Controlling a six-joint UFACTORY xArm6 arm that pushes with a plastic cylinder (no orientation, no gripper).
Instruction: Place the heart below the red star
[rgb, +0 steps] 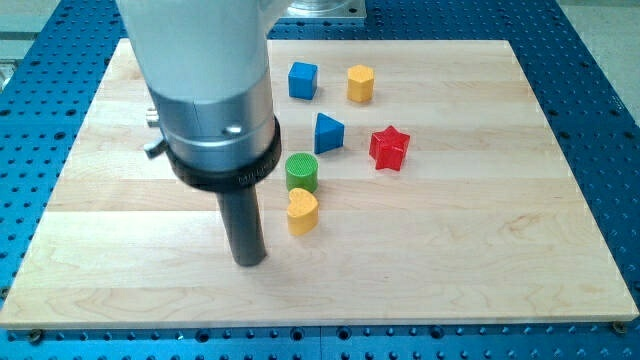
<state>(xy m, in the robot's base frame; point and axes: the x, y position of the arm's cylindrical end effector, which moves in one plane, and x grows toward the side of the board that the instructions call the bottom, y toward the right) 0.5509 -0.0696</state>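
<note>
The yellow heart (302, 211) lies near the middle of the wooden board (480, 260). The red star (389, 148) sits up and to the right of the heart. My tip (250, 260) rests on the board just left of and slightly below the heart, a small gap apart from it. The arm's wide grey body hides the board's upper left part.
A green cylinder (302, 171) stands directly above the heart, almost touching it. A blue triangular block (328, 132) lies left of the red star. A blue cube (303, 80) and a yellow hexagonal block (360, 83) sit near the view's top.
</note>
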